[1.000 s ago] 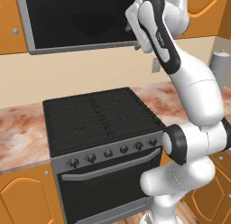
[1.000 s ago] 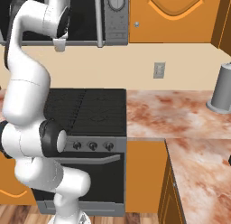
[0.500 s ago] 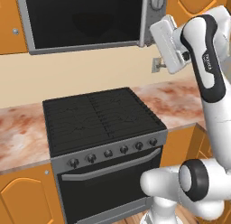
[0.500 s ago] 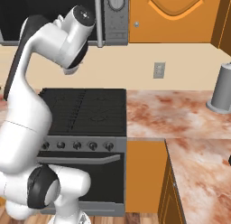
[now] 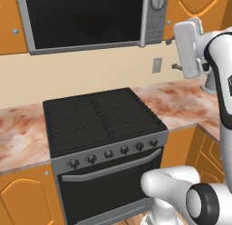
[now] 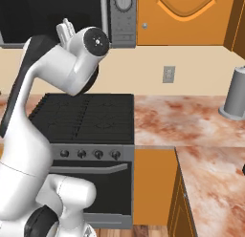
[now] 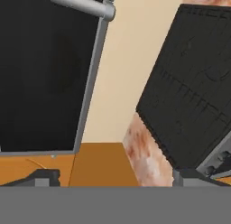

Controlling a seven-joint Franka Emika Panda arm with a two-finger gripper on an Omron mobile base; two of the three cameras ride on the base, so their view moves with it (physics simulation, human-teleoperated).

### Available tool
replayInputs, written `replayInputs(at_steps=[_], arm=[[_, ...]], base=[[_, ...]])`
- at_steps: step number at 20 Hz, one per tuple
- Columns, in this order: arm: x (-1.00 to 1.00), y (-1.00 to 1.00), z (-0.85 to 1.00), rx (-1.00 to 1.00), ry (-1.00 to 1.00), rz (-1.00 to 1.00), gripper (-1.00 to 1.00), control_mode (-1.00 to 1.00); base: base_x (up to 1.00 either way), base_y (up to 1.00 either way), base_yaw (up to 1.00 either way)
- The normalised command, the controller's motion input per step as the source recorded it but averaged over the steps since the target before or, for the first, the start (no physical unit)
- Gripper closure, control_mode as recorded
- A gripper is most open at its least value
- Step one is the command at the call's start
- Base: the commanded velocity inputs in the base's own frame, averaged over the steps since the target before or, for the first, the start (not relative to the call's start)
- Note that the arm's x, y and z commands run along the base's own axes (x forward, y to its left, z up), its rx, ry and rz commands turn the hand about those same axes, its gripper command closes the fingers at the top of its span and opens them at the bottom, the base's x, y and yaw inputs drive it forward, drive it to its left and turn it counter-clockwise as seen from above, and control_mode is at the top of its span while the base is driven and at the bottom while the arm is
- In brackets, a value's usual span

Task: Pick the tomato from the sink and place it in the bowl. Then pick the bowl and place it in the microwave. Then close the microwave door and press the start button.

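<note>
The grey microwave [image 5: 153, 20] hangs above the stove, and its dark glass door [image 5: 84, 17] lies flush against the body. In the hand view the door [image 7: 40, 74] and its grey bar handle [image 7: 76, 4] appear tilted at the left. My gripper [image 7: 117, 175] is open, its two tips wide apart with nothing between them. The white hand [image 5: 186, 49] hovers to the right of the microwave's knob panel [image 6: 123, 16], apart from it. The tomato, the bowl and the sink are out of view.
A black stove [image 5: 99, 119] with a row of knobs sits below the microwave. Marbled counter [image 5: 176, 99] runs to the right, carrying a grey canister [image 6: 235, 92]. A wall outlet [image 5: 157, 65] sits behind, with orange cabinets [image 6: 191, 16] above and below.
The arm has swung from in front of the microwave door out to the right of the microwave. The gripper stayed open.
</note>
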Motion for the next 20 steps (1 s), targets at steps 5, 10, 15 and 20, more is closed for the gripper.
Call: replayInputs(at_steps=[5,10,15,20], arm=[[-0.19,-0.62,0.08,0.07,-0.09,-0.09,-1.00,-1.00],[-0.40,-0.95,0.01,0.15,-0.11,-0.08,-1.00,-1.00],[-0.11,-0.31,0.00,0.11,0.00,-0.01,-1.00,-1.00],[0.19,0.03,0.00,0.00,0.00,-0.01,-1.00,-1.00]], base=[[0.00,0.00,0.00],[0.00,0.00,0.00],[0.00,0.00,0.00],[0.00,0.00,0.00]])
